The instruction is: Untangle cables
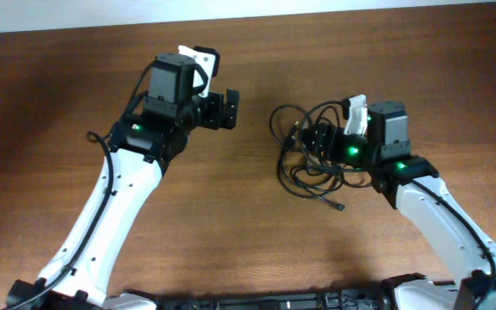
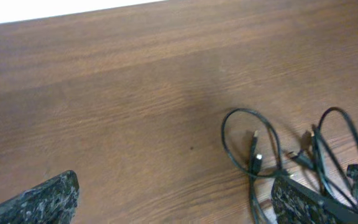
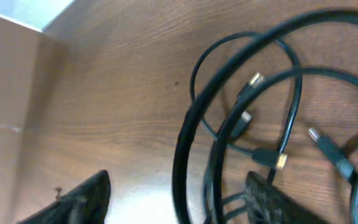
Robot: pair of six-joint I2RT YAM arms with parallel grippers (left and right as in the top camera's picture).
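2 grippers face 1 knot of cables [image 1: 308,162], and every place below is given from that knot. Well to the left of it, the left gripper [image 1: 223,109] hovers over the bare table [image 1: 50,95], jaws spread wide with nothing between them. The knot lies only partly on the wood between the 2 grippers, with 1 open loop on its left side and denser coils toward its right. At the knot's right side the right gripper [image 3: 176,198] is held well above the table. Its fingers [image 3: 73,200] stand apart, and dark cords run through the gap. As far as the wrist view shows, none is pinched.

The step in hand looks like taking a first hold. To do it well, the right jaws should close on 1 cord only, close to a plug, because these thin strands will slip or drag their neighbours along. The left gripper should come in to the knot's left loop and pin it, then the 2 should draw apart slowly, stopping if any crossing tightens.

Count: 2 arms, 2 grippers, 1 knot, 4 metal-tipped plugs [image 3: 253,79] in the right wrist view. There are at least 2 cords, but the exact number cannot be told.
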